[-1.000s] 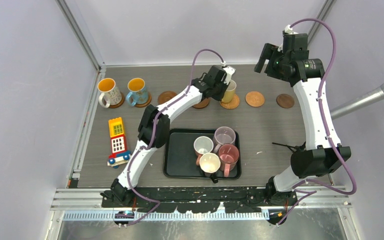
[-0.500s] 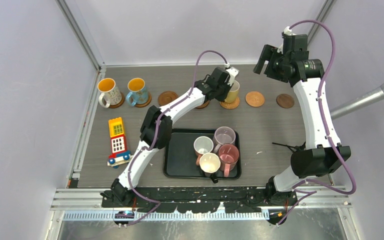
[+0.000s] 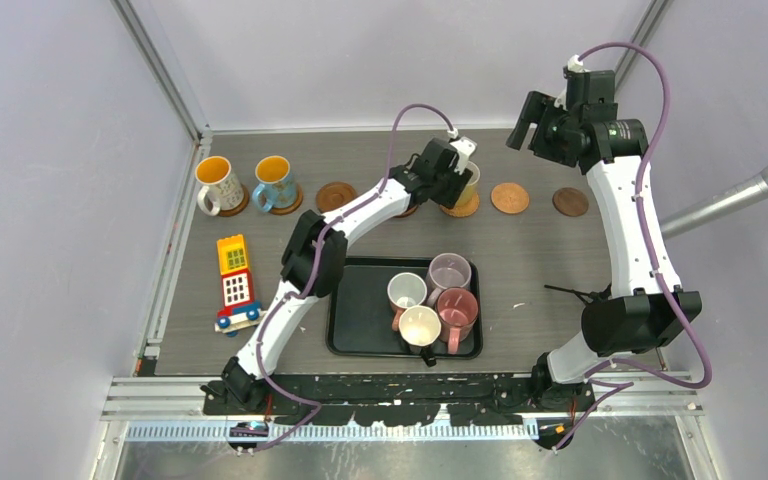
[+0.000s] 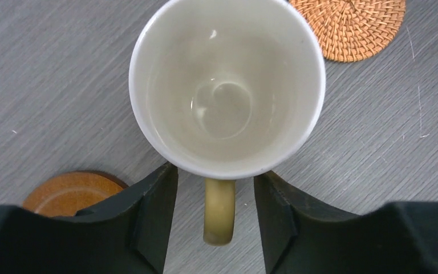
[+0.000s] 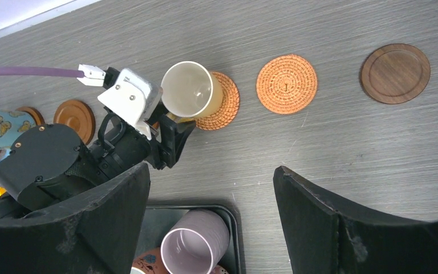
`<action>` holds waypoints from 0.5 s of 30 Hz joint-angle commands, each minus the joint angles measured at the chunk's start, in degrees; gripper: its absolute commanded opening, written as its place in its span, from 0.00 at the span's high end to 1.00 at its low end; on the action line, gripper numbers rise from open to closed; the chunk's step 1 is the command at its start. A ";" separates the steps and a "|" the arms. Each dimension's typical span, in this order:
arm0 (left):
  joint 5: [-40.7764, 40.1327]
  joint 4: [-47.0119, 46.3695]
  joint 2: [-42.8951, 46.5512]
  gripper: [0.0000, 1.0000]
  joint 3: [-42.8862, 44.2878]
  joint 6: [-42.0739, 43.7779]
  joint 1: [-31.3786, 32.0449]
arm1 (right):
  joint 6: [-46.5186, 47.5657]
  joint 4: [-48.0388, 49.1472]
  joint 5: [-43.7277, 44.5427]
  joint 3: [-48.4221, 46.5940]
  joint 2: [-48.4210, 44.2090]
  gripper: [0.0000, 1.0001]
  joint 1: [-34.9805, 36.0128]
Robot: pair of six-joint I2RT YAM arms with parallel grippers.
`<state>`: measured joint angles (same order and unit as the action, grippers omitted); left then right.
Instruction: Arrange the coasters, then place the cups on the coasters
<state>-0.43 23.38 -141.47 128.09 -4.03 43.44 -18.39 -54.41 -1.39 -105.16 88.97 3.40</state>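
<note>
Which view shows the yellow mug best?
Right wrist: the yellow mug shows rim and side, standing on a woven coaster. Left wrist gives only its pale inside and handle from above; top external shows it small, partly behind the left arm.

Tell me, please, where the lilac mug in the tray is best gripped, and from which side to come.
Probably the far rim of the lilac mug, straight down from above, one finger inside. It stands upright, mouth open; the pink mug and the white mug crowd its near and left sides, and its handle shows at the near left.
</note>
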 commanded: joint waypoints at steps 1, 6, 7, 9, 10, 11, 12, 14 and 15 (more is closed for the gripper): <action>1.53 -4.50 5.12 0.42 -1.96 0.08 0.26 | -0.41 1.94 -0.68 -0.22 -2.57 0.16 -0.38; 1.92 -3.82 9.53 0.24 -4.44 0.07 0.24 | -0.41 1.91 -1.07 0.02 -2.56 0.16 -0.49; 2.00 -3.90 10.73 0.21 -5.44 0.08 0.24 | -0.39 1.93 -1.27 0.02 -2.65 0.16 -0.45; 2.65 -3.90 13.59 0.16 -7.71 0.03 0.24 | -0.39 1.94 -1.70 0.13 -2.65 0.16 -0.48; 2.89 -3.95 15.17 0.14 -9.08 0.07 0.18 | -0.35 1.88 -1.95 0.14 -2.66 0.16 -0.43; 3.28 -4.05 17.05 0.10 -10.67 0.28 0.11 | -0.13 1.92 -2.08 0.14 -2.62 0.16 -0.45; 3.90 -4.25 19.05 0.08 -12.62 0.52 0.01 | -0.07 1.93 -2.24 0.12 -2.67 0.16 -0.50; 5.48 -4.73 23.07 0.02 -17.00 0.85 -0.64 | 0.04 1.80 -2.61 0.22 -2.68 0.16 -0.50; 6.51 -4.54 25.16 0.00 -19.13 0.79 -1.26 | 0.15 1.74 -2.85 0.22 -2.71 0.16 -0.49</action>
<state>2.28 22.24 -127.28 114.26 -3.97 43.33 -18.39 -54.41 -2.72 -104.95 88.97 3.14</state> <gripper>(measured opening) 0.969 0.837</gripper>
